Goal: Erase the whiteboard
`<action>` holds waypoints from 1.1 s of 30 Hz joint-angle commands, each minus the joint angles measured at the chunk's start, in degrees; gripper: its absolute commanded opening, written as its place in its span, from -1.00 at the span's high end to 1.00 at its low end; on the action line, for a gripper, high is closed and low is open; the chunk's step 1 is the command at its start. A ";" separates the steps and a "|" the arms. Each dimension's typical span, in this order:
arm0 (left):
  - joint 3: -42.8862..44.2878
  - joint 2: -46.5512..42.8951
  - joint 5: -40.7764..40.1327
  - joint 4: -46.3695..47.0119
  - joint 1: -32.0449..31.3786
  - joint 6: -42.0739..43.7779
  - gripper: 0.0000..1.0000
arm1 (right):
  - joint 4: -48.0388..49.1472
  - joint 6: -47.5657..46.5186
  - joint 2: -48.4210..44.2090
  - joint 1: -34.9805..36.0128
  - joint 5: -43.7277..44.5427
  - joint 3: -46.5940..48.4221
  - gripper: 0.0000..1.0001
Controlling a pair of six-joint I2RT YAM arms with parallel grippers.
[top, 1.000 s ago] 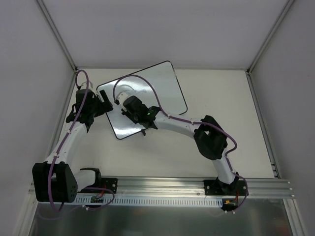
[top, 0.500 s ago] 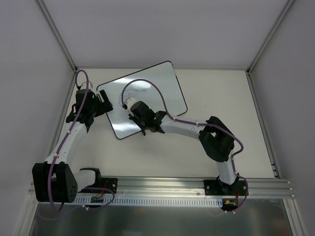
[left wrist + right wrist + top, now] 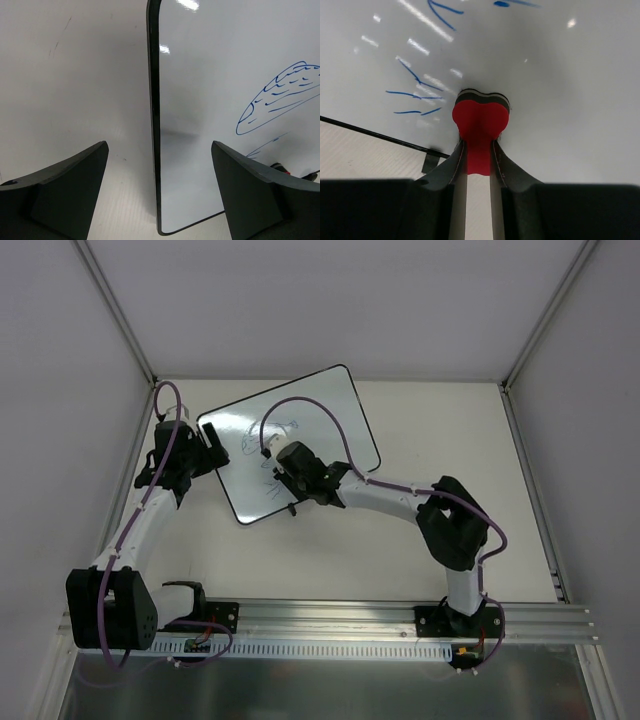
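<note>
The right claw (image 3: 480,145) is squeezing tight on a red eraser (image 3: 480,120), its fingers (image 3: 445,170) clamping the block's sides while the eraser's dark felt end is pressing onto the whiteboard (image 3: 560,75) in the board's lower middle. Short blue scribbles (image 3: 415,75) are showing on the board just to the left of the eraser, and a small black clip (image 3: 431,162) is sitting on the board's near rim just below them. The left claw (image 3: 159,146) is standing wide open and gripping nothing, straddling the whiteboard's (image 3: 200,75) left rim: one finger is hanging over the board's surface, the other over the bare desk (image 3: 75,75) just outside the rim. Neither finger is touching down. From there a larger blue drawing (image 3: 280,95) is showing further in on the board. From above, the left claw (image 3: 212,445) is sitting at the whiteboard's (image 3: 320,405) left corner and the right claw (image 3: 274,453) over its middle. The board itself is lying flat on the desk (image 3: 450,460), turned at a slant, with both arms reaching in over it.
</note>
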 commanded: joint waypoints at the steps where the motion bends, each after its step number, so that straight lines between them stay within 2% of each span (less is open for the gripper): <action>1: 3.26 1.24 0.34 0.95 -0.24 1.59 -0.68 | -0.48 -2.45 -7.01 -1.31 -0.48 1.30 0.99; 7: 10.47 4.49 5.69 0.95 4.32 7.48 -0.64 | 0.05 -5.87 -11.50 -3.51 -6.71 1.56 0.99; 17: 21.01 14.68 32.05 1.21 16.10 8.71 -0.58 | -0.13 -10.45 -15.11 -5.00 -9.89 1.92 0.99; 19: 22.51 16.27 37.57 1.12 16.29 10.46 -0.55 | -0.13 -10.97 -15.11 -5.26 -10.24 2.18 0.99; 25: 25.15 20.49 41.82 1.21 17.25 15.12 -0.45 | -0.92 -12.47 -14.32 -6.41 -11.20 3.49 0.99; 31: 27.61 25.41 49.63 1.12 19.27 18.29 -0.38 | -1.01 -13.53 -13.26 -7.46 -12.35 5.78 0.99; 33: 28.93 27.52 54.37 1.12 19.72 18.21 -0.22 | -1.09 -13.96 -12.74 -7.90 -12.61 6.66 0.99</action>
